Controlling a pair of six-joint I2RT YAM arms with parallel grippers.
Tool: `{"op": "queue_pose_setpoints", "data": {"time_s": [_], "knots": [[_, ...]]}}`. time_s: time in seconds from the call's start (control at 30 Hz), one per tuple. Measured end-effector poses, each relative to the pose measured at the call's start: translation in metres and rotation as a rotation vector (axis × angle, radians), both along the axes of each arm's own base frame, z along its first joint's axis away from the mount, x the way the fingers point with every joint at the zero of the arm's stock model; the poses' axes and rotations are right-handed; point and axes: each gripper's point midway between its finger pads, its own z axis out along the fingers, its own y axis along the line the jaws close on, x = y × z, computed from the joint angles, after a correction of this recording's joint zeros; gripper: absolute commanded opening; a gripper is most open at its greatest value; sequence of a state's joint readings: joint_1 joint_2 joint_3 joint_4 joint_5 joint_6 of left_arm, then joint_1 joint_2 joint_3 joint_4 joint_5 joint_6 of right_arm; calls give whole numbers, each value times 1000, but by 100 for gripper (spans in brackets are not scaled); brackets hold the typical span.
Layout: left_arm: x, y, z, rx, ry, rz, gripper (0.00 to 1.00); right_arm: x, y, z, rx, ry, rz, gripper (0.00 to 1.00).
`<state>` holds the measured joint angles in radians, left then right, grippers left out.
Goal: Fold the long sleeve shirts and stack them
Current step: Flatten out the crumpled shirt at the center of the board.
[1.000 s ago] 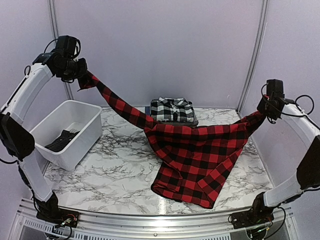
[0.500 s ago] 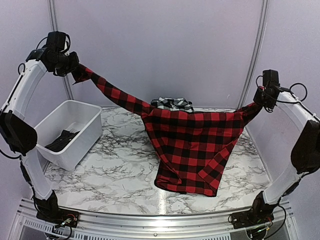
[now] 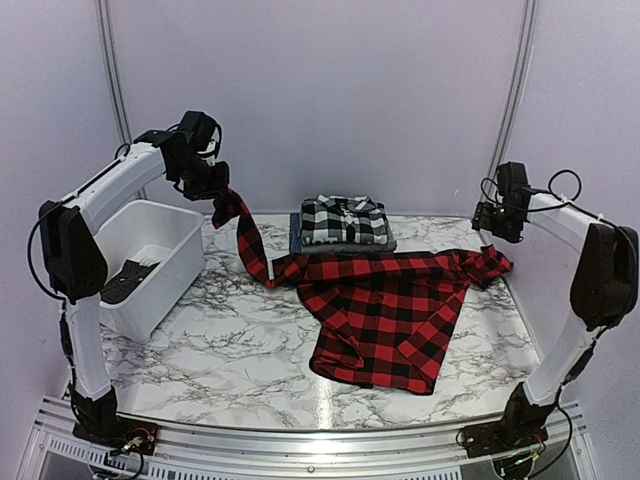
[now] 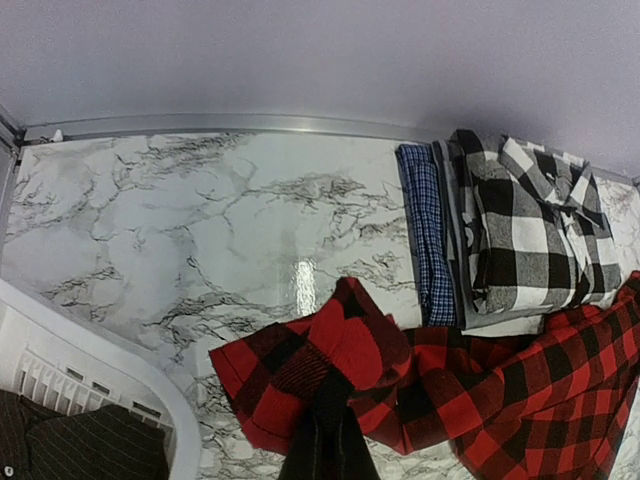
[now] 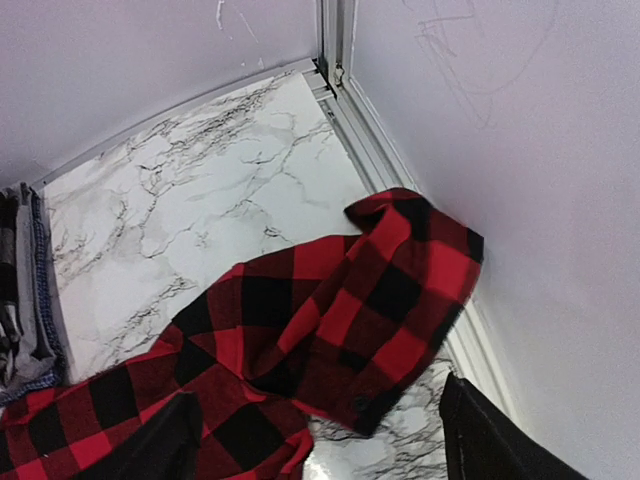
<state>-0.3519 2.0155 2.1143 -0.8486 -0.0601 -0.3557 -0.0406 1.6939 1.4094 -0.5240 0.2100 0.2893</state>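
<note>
Step in hand, as judged: the red-and-black shirt [image 3: 385, 310] is being spread flat on the tabletop [image 3: 230, 350] ahead of folding. No fold is made yet.

The stack [image 3: 344, 232] of folded shirts at the back of the tabletop is taken as landmark; a black-and-white plaid shirt [image 3: 344, 218] is on top, with grey and blue edges seen under it. The red-and-black shirt's body is laid just in front of the stack, rumpled, its hem towards the arm bases.

The left pincer [image 3: 222, 192] is clamped on the cuff of the left sleeve [image 3: 250, 245]. It is held up in the air to the left of the stack, with the sleeve hanging down to the shirt body. The right pincer [image 3: 496, 225] is seen with its jaws wide apart, well to the right of the stack. Nothing is held. The right cuff [image 3: 490, 262] is bunched on the tabletop just below it, not touched.

Next move, as judged: the left sleeve is to be lowered to the left of the stack and let go. The bunched right cuff and skewed body would then need straightening before sleeves are folded in.

A white tub [image 3: 150, 305] is set far left of the stack, with dark cloth [image 3: 125, 282] inside; whether that is a shirt cannot be told.
</note>
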Motion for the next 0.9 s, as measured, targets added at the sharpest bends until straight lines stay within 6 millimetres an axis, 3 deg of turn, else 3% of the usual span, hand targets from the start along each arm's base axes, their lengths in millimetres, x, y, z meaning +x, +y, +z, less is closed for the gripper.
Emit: {"op": "queue_pose_setpoints", "data": {"time_s": [0.1, 0.3, 0.47, 0.63, 0.77, 0.9], "knots": [[-6, -13, -12, 8, 24, -26, 0, -9, 19, -1, -12, 8, 42, 99], [-9, -19, -23, 19, 38, -34, 0, -31, 73, 16, -48, -25, 153, 99], [-9, -17, -31, 32, 47, -27, 0, -55, 132, 24, -46, -53, 294, 96], [-14, -19, -44, 43, 74, -34, 1, -95, 192, 1, -3, -17, 458, 85], [-19, -22, -61, 55, 104, -43, 1, -130, 239, -28, 30, 42, 575, 71], [-27, -28, -75, 65, 132, -57, 1, -163, 281, -57, 60, 105, 682, 65]]}}
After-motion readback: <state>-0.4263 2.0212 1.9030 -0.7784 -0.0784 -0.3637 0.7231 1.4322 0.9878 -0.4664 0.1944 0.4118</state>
